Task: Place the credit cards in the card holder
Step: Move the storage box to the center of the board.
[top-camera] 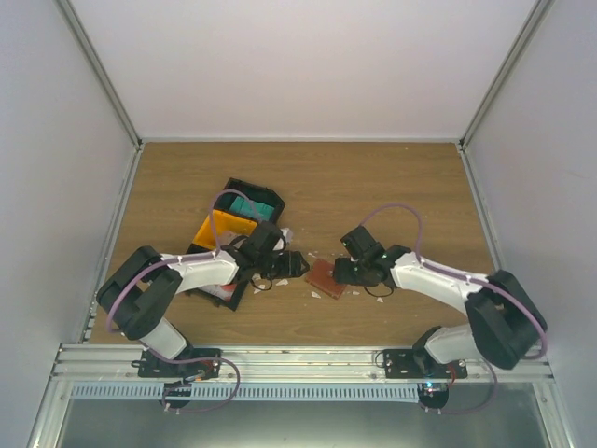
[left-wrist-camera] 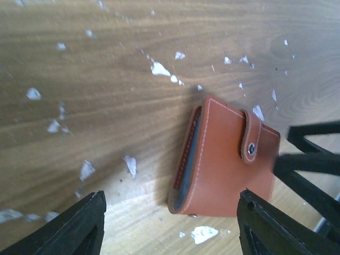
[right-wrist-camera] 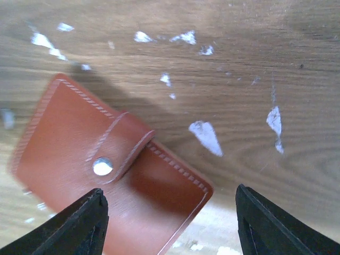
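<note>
Spread black fingers [left-wrist-camera: 79, 223] of the left hand [left-wrist-camera: 170, 228] frame the card holder [left-wrist-camera: 228, 159], which lies flat on the table [left-wrist-camera: 106, 79] with its strap [left-wrist-camera: 251, 138] snapped shut (so no pocket shows). On the holder's opposite side the right hand [right-wrist-camera: 170, 223], equally spread and empty, hovers just beside it and looks nearer; the holder's long axis slants across that gap.
</note>
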You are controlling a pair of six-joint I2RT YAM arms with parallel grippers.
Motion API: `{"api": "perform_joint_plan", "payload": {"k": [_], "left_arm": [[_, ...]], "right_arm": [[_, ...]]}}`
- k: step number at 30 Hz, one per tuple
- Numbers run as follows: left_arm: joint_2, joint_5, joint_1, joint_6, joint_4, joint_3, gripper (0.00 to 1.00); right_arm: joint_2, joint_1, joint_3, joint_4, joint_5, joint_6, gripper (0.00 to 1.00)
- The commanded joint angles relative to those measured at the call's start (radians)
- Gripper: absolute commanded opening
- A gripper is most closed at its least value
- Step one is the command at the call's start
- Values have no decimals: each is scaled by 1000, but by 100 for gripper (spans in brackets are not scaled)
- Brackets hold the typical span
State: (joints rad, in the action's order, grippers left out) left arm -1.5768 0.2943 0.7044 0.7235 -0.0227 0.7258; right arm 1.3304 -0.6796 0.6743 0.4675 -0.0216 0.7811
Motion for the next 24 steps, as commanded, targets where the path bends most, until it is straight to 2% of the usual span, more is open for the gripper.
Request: {"api": "perform_joint_plan", "payload": {"k": [1, 5, 13, 20, 24], "left_arm": [[19, 52, 23, 97, 117, -38, 69], [28, 52, 30, 145, 144, -76, 70], [46, 82, 62, 272, 224, -161, 66], [35, 89, 67, 319, 289, -198, 63], [0, 107, 67, 337, 336, -203, 62]], "right_arm": [[118, 1, 34, -27, 64, -113, 66], [156, 1, 19, -70, 27, -133, 63], [48, -31, -92, -84, -103, 1, 50], [3, -62, -104, -143, -204, 53, 49], [24, -62, -88, -133, -138, 29, 49]]}}
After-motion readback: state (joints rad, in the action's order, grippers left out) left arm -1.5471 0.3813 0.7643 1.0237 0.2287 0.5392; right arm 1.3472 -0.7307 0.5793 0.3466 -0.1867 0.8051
